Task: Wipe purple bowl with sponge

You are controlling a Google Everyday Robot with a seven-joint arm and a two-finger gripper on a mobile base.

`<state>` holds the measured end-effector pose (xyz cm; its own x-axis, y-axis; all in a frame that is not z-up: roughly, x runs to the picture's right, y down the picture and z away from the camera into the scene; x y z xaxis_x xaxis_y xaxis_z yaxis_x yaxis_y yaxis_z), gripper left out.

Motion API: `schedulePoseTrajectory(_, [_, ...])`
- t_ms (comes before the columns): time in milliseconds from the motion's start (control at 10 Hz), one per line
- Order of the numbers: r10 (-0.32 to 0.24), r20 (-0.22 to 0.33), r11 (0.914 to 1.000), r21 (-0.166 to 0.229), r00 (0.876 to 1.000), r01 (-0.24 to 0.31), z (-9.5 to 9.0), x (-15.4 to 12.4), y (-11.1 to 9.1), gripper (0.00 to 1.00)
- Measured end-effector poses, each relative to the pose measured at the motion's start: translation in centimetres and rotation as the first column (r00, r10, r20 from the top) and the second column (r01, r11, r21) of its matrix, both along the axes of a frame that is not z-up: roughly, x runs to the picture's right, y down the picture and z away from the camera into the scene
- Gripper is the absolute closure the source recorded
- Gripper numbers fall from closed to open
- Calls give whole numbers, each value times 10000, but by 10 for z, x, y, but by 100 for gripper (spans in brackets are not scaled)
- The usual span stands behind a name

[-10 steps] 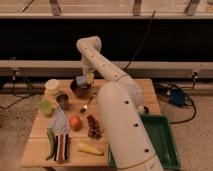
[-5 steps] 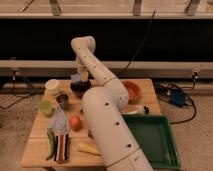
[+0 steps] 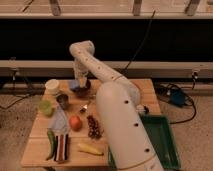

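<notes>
The purple bowl [image 3: 84, 91] sits at the back left of the wooden table [image 3: 35, 135], dark and partly covered. My gripper [image 3: 80, 83] hangs straight down from the bent white arm [image 3: 115, 110] and reaches into the bowl. It is shut on the light-blue sponge [image 3: 74, 85], which shows at the bowl's left rim and presses against it. The bowl's inside is mostly hidden by the wrist.
Left of the bowl stand a white cup [image 3: 52, 86], a small grey cup [image 3: 62, 100] and a green cup [image 3: 46, 107]. A pale cloth [image 3: 59, 122], an orange fruit [image 3: 75, 122], grapes [image 3: 93, 127], a green pepper [image 3: 51, 140] and a banana [image 3: 90, 148] lie in front. A green tray [image 3: 162, 137] sits at the right.
The arm's lower part has swung to the right and the forearm now covers the table's right side. The gripper has stayed at the purple bowl with the sponge.
</notes>
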<state>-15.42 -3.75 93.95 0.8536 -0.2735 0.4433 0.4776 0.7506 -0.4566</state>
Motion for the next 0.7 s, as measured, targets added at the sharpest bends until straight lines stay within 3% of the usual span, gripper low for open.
schedulePoseTrajectory(400, [408, -504, 9989, -197, 9979, -418, 6, 47, 4, 100])
schedulePoseTrajectory(700, [1043, -1164, 9941, -171, 9877, -1070, 16, 81, -17, 100])
